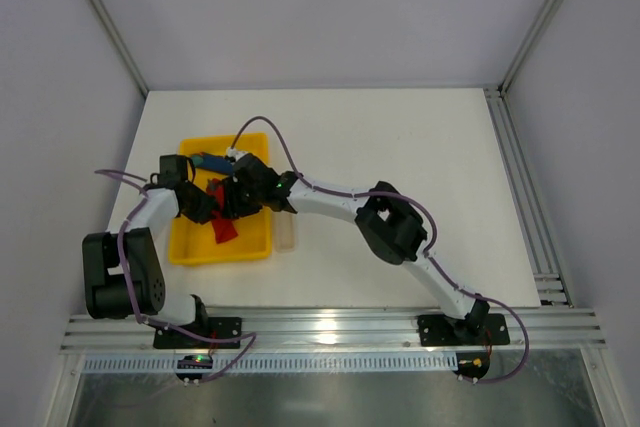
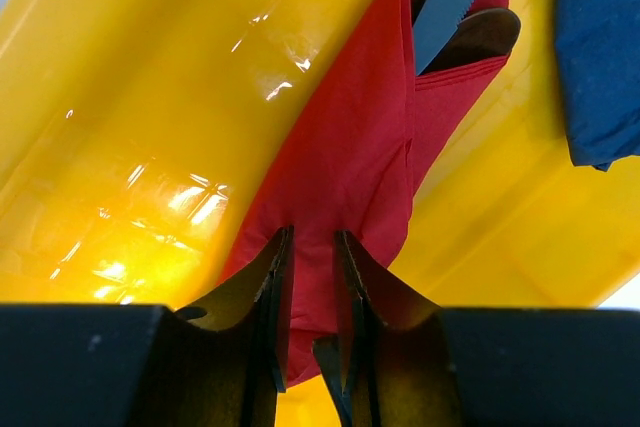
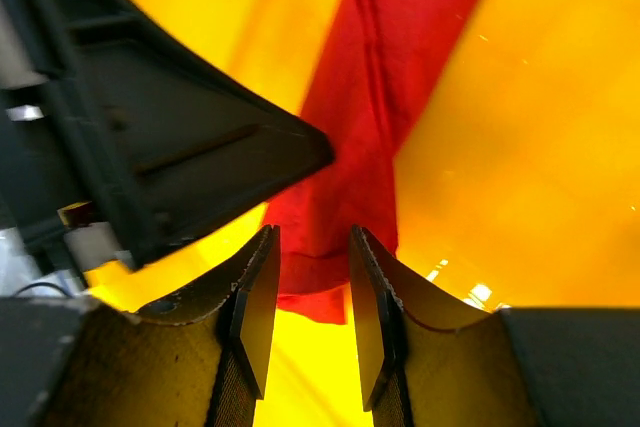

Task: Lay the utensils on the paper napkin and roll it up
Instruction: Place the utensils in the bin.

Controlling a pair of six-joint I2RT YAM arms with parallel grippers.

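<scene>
Around the middle of the yellow tray (image 2: pixel 150 97), the left gripper (image 2: pixel 312 237) has its 2 fingers slightly apart over the middle of the paper napkin (image 2: pixel 350 147). The right gripper (image 3: pixel 312 237) comes in from the opposite side. Its fingers stand a little apart with the napkin's edge showing in the gap, and I cannot tell if they grip it. The napkin lies inside the tray as a long, loosely folded red strip. At its far end the utensils (image 2: pixel 450 2) poke out of the fold: a serrated blade and a brown rounded tip. Beyond them a blue object (image 2: pixel 600 47) rests in the tray's far part. A small pale piece (image 1: pixel 287 235) sits on the table (image 1: pixel 420 147) just beside the tray.
</scene>
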